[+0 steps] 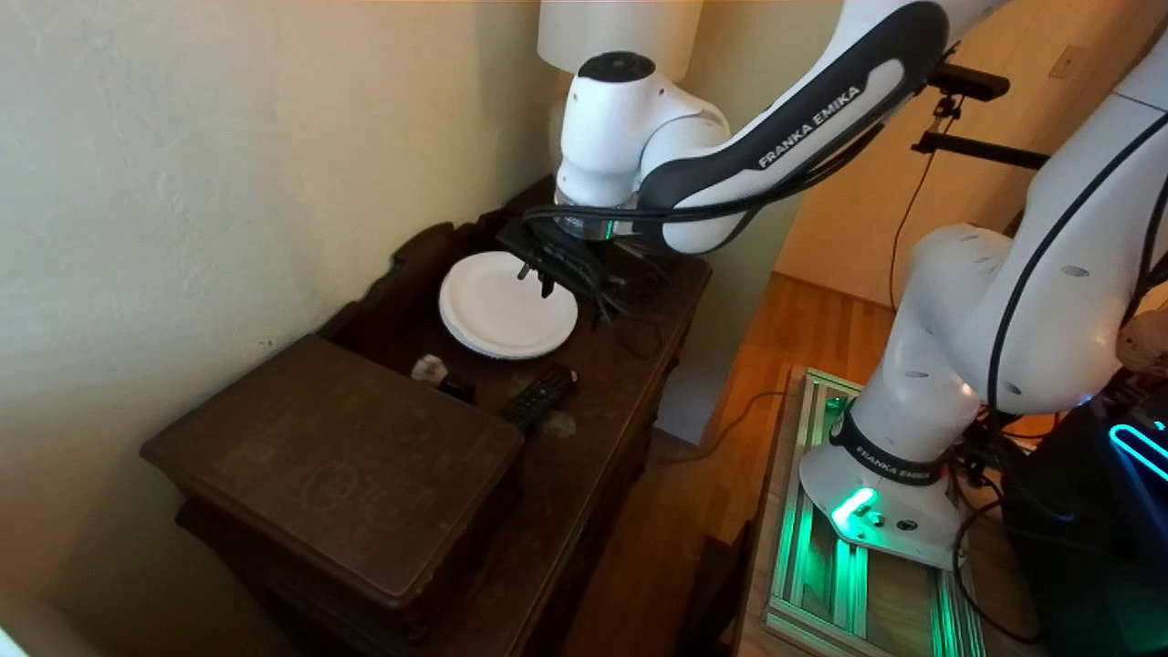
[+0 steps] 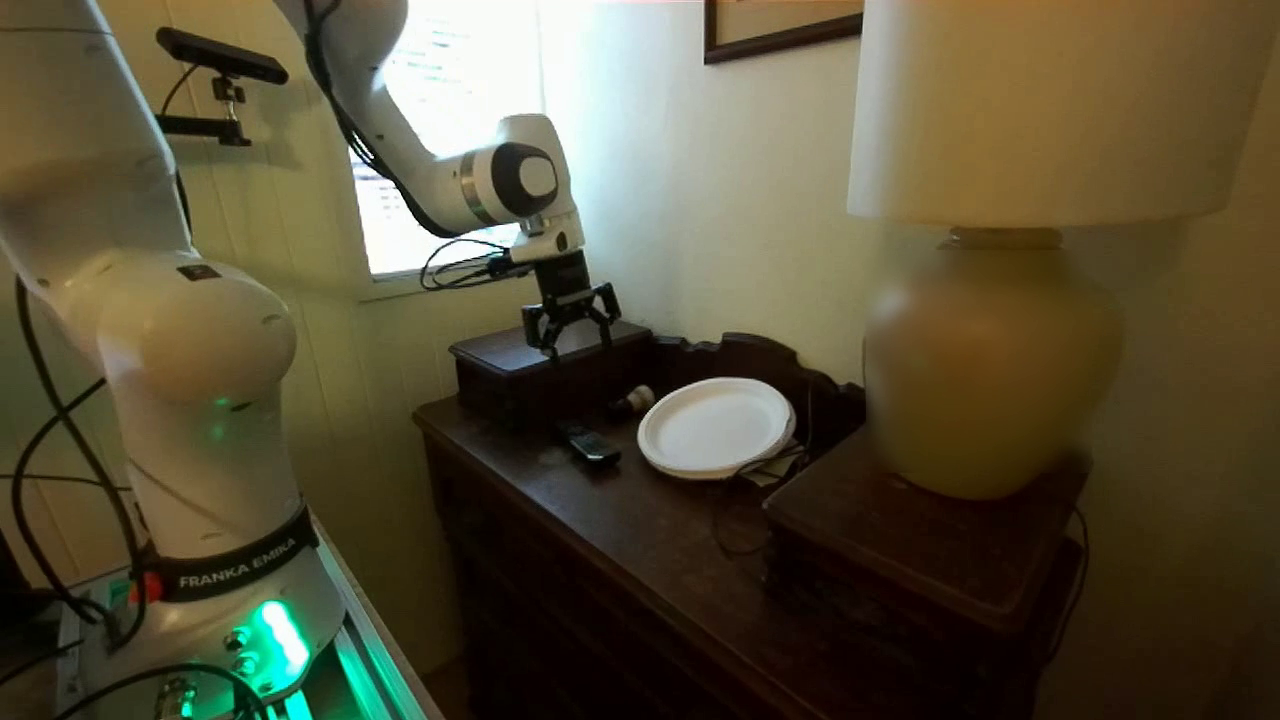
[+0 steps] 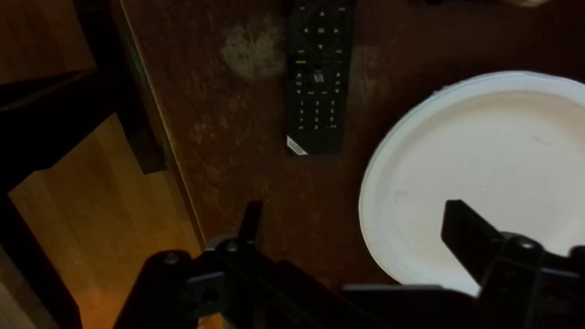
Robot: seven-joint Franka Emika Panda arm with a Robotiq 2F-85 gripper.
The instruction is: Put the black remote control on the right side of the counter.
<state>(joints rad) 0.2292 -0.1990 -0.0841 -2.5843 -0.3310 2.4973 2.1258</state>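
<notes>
The black remote control lies flat on the dark brown counter, beside the counter's raised end block. In an exterior view the remote lies in front of that block, near the plate. In the wrist view the remote is at the top middle, its far end cut off by the frame edge. My gripper is open and empty, with its fingers wide apart. It hovers above the counter, one finger over the plate and one over bare wood. The gripper also shows in both exterior views, apart from the remote.
A white plate lies next to the remote. A small pale and black object lies behind the remote. A large lamp stands on the other raised block, with loose cables near it. The raised block and wall border the counter.
</notes>
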